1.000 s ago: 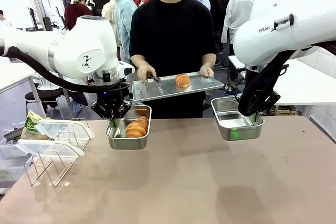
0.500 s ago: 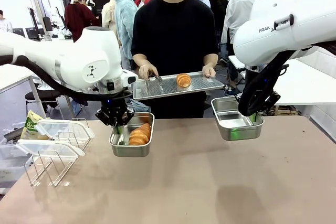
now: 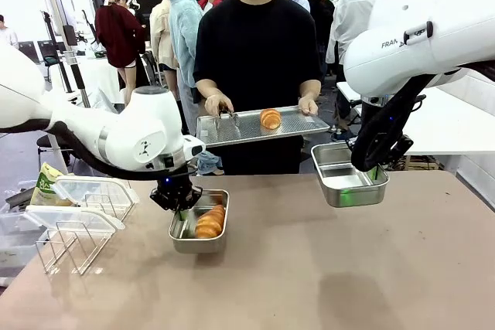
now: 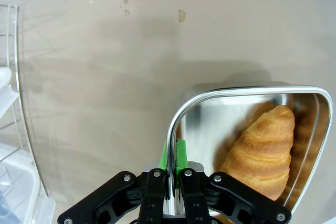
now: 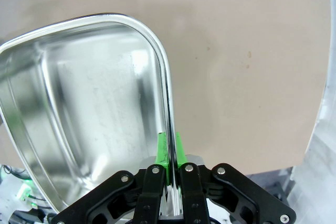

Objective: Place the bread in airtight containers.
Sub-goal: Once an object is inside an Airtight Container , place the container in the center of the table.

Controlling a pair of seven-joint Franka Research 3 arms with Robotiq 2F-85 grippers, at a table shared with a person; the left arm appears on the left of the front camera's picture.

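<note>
1 "FRAN" print (image 3: 392, 42); left pincer (image 3: 179, 206): filled tin (image 3: 198, 244); right pincer (image 3: 373, 171): empty tin (image 3: 349, 191).

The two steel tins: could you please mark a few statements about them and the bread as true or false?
1. The left gripper is shut on the rim of a tin that holds a roll. True.
2. The right gripper grips a second tin with bread in it. False: that tin is empty.
3. The perforated tray held by the person carries another roll. True.
4. Both tins have lids clipped on. False: both are uncovered.
</note>
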